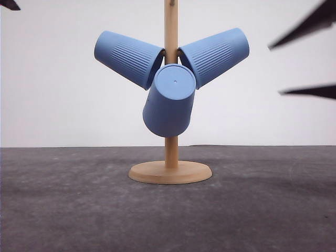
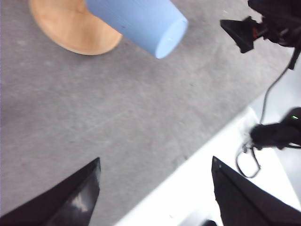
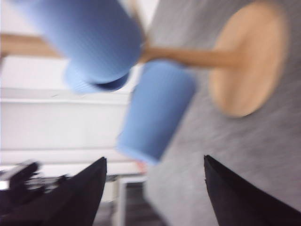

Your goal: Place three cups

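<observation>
Cups first: three light-blue ribbed tapered cups hang mouth-in on the pegs of a tall wooden stand with a round base [image 1: 170, 172], which sits on the dark grey felt-like table [image 1: 63, 210]. One cup slants up and away on the left arm's side [image 1: 128, 58], one does the same on the right arm's side [image 1: 215, 55], and the third tips forward and down in front [image 1: 169, 102], flat bottom toward me.

Judging by that, the placing looks done. The risk now is a stray arm: a clumsy pull-back could clip a cup off its peg or rock the stand over, and the front cup looks the loosest.

Both tools are spread wide and hold nothing. The left gripper [image 2: 155, 197] hangs well apart from the stand, off to its side. The right gripper [image 3: 155, 197] faces the cups from its side, near but not touching.
</observation>
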You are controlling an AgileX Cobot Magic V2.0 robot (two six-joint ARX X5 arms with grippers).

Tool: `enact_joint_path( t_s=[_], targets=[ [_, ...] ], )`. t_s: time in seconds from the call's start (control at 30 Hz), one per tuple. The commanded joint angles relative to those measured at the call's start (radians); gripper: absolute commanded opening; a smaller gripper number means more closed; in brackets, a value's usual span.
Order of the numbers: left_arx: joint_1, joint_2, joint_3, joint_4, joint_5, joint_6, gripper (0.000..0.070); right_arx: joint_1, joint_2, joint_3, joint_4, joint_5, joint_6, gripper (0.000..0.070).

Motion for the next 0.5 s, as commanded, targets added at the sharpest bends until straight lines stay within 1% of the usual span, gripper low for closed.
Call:
enact_joint_path(
  t_s=[0.0,0.07,0.13,0.23,0.3,0.33,0.4,0.47],
  targets=[
    [0.003,0.006,0.023,0.016,-0.036,-0.011,0.0441,-0.028,0.008,0.020,-0.029,0.022,-0.228,0.0405],
    [0.013,0.006,0.023,0.035,-0.086,-0.029,0.0441,-0.057,0.008,0.045,-0.092,0.082,-0.351,0.0403],
    [0.027,0.006,0.023,0.053,-0.121,-0.039,0.0441,-0.083,0.008,0.086,-0.172,0.160,-0.504,0.0400],
    [0.051,0.006,0.023,0.078,-0.136,-0.048,0.0441,-0.104,0.008,0.162,-0.305,0.294,-0.755,0.0399],
    [0.066,0.006,0.023,0.093,-0.142,-0.048,0.0441,-0.107,0.007,0.212,-0.378,0.385,-0.912,0.0398],
    [0.074,0.006,0.023,0.100,-0.146,-0.048,0.0441,-0.108,0.007,0.235,-0.409,0.428,-0.978,0.0398],
    [0.091,0.006,0.023,0.113,-0.168,-0.047,0.0441,-0.108,0.007,0.281,-0.467,0.507,-1.070,0.0381],
    [0.108,0.006,0.023,0.130,-0.200,-0.047,0.0441,-0.108,0.004,0.320,-0.518,0.559,-1.124,0.0334]
  ],
)
